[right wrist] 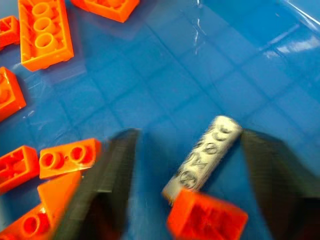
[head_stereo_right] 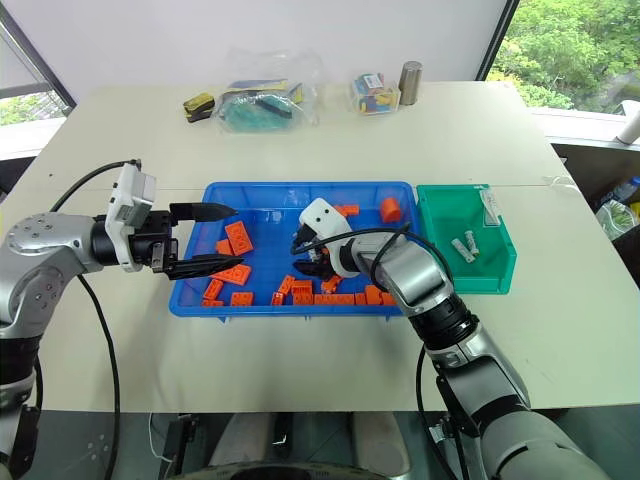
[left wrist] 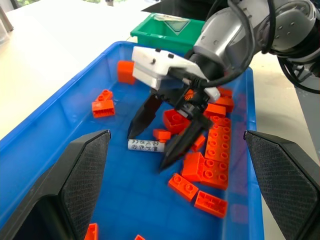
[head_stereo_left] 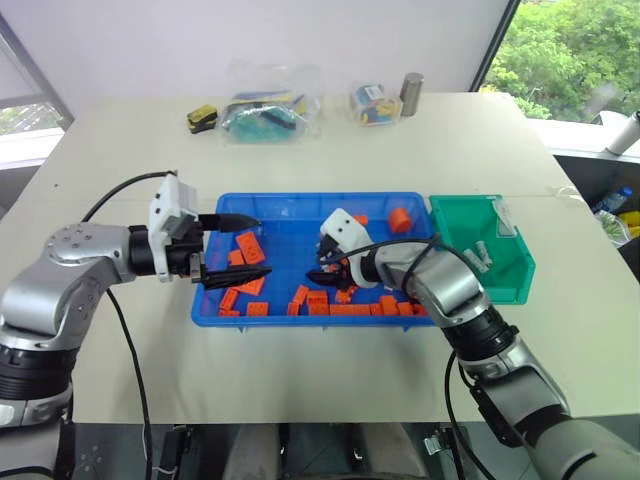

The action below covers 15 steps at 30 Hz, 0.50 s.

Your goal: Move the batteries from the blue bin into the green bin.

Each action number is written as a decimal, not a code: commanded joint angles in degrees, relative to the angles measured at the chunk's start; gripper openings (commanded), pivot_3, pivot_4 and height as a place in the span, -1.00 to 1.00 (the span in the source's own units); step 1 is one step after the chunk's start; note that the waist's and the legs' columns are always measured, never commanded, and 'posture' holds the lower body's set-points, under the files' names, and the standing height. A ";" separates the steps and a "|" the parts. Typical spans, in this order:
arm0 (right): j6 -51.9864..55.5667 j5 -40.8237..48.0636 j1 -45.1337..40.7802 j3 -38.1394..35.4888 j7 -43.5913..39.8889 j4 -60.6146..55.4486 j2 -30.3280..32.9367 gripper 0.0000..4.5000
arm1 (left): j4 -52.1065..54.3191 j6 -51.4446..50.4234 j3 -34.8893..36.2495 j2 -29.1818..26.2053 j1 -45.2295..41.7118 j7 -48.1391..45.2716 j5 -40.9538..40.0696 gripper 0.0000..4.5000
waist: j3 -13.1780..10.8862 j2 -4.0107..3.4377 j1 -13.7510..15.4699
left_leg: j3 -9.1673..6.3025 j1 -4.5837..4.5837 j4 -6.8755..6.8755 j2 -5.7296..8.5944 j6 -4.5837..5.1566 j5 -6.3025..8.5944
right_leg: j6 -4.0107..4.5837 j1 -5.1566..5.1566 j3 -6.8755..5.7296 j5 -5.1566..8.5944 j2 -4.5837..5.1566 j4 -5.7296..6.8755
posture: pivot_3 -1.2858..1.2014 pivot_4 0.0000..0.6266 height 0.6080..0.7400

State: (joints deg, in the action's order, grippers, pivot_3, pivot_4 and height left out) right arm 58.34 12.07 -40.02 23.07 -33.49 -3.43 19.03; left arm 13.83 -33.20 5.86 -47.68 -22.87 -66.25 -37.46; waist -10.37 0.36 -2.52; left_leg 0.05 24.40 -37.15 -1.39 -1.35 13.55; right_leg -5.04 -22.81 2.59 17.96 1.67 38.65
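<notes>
Blue bin (head_stereo_left: 300, 205) and green bin (head_stereo_left: 455, 262) sit on a pale table (head_stereo_left: 130, 170).

The blue bin (head_stereo_left: 215, 300), a wide shallow tray, sits near the middle of the table, and the smaller, deeper green bin (head_stereo_left: 520, 275) stands right against its right end. One silvery-grey battery (left wrist: 145, 146) with printed markings lies flat on the blue bin's floor among orange bricks, around the middle. Two more batteries (head_stereo_right: 465, 245) lie on the green bin's floor.

Bright daylight, blurred right-wrist close-up
</notes>
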 commanded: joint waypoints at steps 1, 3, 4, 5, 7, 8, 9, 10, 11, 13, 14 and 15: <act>-0.53 -0.43 -0.50 0.95 -1.13 0.73 -0.22 0.24 | 0.62 1.06 1.54 -0.46 -0.43 0.02 -0.11 1.00 | 0.00 0.00 0.01 | 0.00 0.00 0.00 0.00 0.00 0.00 | 0.00 0.01 0.00 0.00 0.00 0.00 | 0.03 -0.52 1.00; -0.73 -0.49 -0.50 0.84 -1.44 0.84 -0.35 0.05 | 0.80 1.08 1.75 -0.43 -0.13 0.23 -0.16 1.00 | 0.00 0.00 0.01 | 0.00 0.00 -0.01 0.00 0.00 0.00 | 0.00 0.01 0.00 0.00 0.00 0.00 | 0.03 -0.52 1.00; -0.68 -0.60 -0.49 0.91 -1.51 0.77 -0.36 -0.10 | 0.86 1.07 1.81 -0.39 -0.08 0.35 -0.19 1.00 | 0.00 0.00 0.01 | 0.00 0.00 -0.01 0.00 0.00 0.00 | 0.00 0.01 0.00 0.00 0.00 0.01 | 0.03 -0.52 1.00; -0.63 -0.77 -0.49 1.09 -1.60 0.62 -0.35 -0.30 | 0.88 1.06 1.86 -0.35 -0.06 0.46 -0.22 1.00 | 0.00 0.00 0.01 | 0.00 0.00 -0.01 0.00 0.00 0.00 | 0.00 0.01 0.00 0.00 0.00 0.01 | 0.03 -0.52 1.00; -0.62 -1.00 -0.56 1.28 -1.75 0.37 -0.38 -0.68 | 0.89 1.06 1.88 -0.31 -0.07 0.59 -0.26 1.00 | 0.00 0.00 0.01 | 0.00 0.00 -0.01 0.00 0.00 0.00 | 0.00 0.00 0.00 0.00 0.00 0.01 | 0.03 -0.52 1.00; -0.66 -1.05 -0.60 1.30 -1.83 0.28 -0.41 -0.68 | 0.89 1.07 1.89 -0.30 -0.07 0.63 -0.27 1.00 | 0.00 0.00 0.01 | 0.00 0.00 0.00 0.00 0.00 0.00 | 0.00 0.00 0.00 0.00 0.00 0.01 | 0.03 -0.52 1.00; -0.49 -0.87 -0.98 0.90 -1.81 0.28 -0.70 -0.68 | 0.76 1.11 1.89 -0.29 -0.14 0.63 -0.26 1.00 | 0.00 0.00 -0.01 | 0.00 0.00 0.00 0.00 0.00 0.00 | 0.00 0.01 0.00 0.00 0.00 0.01 | 0.03 -0.52 1.00; -0.35 -0.70 -1.33 0.52 -1.80 0.28 -0.92 -0.68 | 0.65 1.14 1.87 -0.26 -0.22 0.64 -0.25 1.00 | 0.00 0.00 -0.02 | 0.00 0.00 -0.01 0.00 0.00 0.00 | 0.00 0.00 0.00 0.00 0.00 0.01 | 0.03 -0.52 1.00; -0.16 -0.59 -1.66 0.19 -1.77 0.30 -1.09 -0.68 | 0.55 1.15 1.85 -0.25 -0.31 0.64 -0.25 1.00 | 0.00 0.00 -0.02 | 0.00 0.00 0.00 -0.01 0.00 0.00 | 0.00 0.00 0.00 0.00 0.00 0.01 | 0.03 -0.52 1.00; 0.47 -0.03 -2.16 -1.04 -1.58 0.16 -1.61 -0.68 | 0.40 1.09 1.80 -0.16 -0.48 0.61 -0.37 1.00 | 0.00 0.00 0.00 | 0.00 0.00 0.00 -0.01 0.00 0.00 | 0.00 -0.01 0.00 0.00 0.00 0.01 | 0.03 -0.52 1.00; 1.13 0.61 -2.41 -2.11 -1.56 -0.15 -1.87 -0.68 | 0.42 0.91 1.73 -0.08 -0.54 0.58 -0.56 1.00 | 0.00 0.00 0.01 | 0.00 0.00 0.00 -0.01 0.00 0.00 | 0.00 -0.01 0.00 0.00 0.00 0.01 | 0.03 -0.52 1.00; 1.89 1.28 -2.60 -3.30 -1.53 -0.54 -2.12 -0.68 | 0.48 0.78 1.64 -0.02 -0.58 0.52 -0.71 1.00 | 0.00 0.00 0.01 | 0.00 0.00 0.00 -0.01 0.00 0.00 | 0.00 -0.01 0.00 0.00 0.00 0.01 | 0.03 -0.52 1.00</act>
State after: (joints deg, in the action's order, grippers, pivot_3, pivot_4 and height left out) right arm 59.50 11.94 -40.99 22.49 -35.07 -2.48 17.41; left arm 13.80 -33.03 5.95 -47.67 -22.77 -65.80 -37.50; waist -10.37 0.36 -2.51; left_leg 0.04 24.41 -37.15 -1.39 -1.35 13.55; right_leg -5.03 -22.82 2.59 17.96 1.67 38.66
